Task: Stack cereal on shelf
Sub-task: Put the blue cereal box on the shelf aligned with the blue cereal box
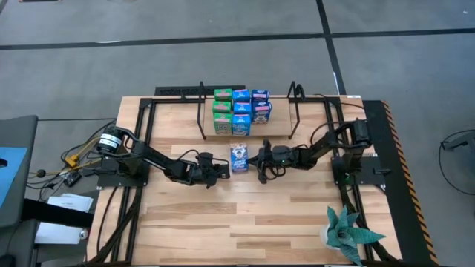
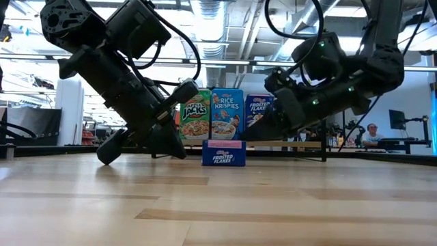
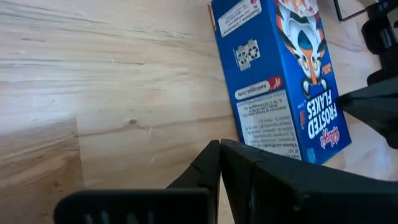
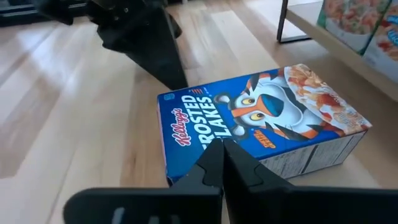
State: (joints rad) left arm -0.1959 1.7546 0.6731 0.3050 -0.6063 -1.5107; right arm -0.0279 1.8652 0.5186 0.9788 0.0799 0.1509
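A dark blue Frosted Flakes box (image 1: 239, 157) lies flat, picture side up, on the tabletop in front of the shelf. The shelf board (image 2: 293, 143) stands between black wire uprights (image 1: 202, 111) and carries several green, light blue and dark blue cereal boxes (image 1: 241, 111) standing upright in rows. My left gripper (image 1: 223, 166) is shut, low at the lying box's left long side. My right gripper (image 1: 252, 158) is shut, low at the box's right long side. The two grippers point at each other with the box between them. My left gripper's shut fingertips (image 3: 219, 149) slant down from the table's left at the box's long side panel (image 3: 261, 124); I cannot tell whether they touch it. My right gripper's shut fingertips (image 4: 219, 152) come from the table's right, slanting down over the box's edge (image 4: 205, 163); I cannot tell whether they touch it.
A small green plant (image 1: 349, 233) stands at the table's near right corner. Black frame rails run along the table's left (image 1: 141, 148) and right (image 1: 375, 148) sides. Bare wooden tabletop (image 1: 245, 215) lies toward the near edge.
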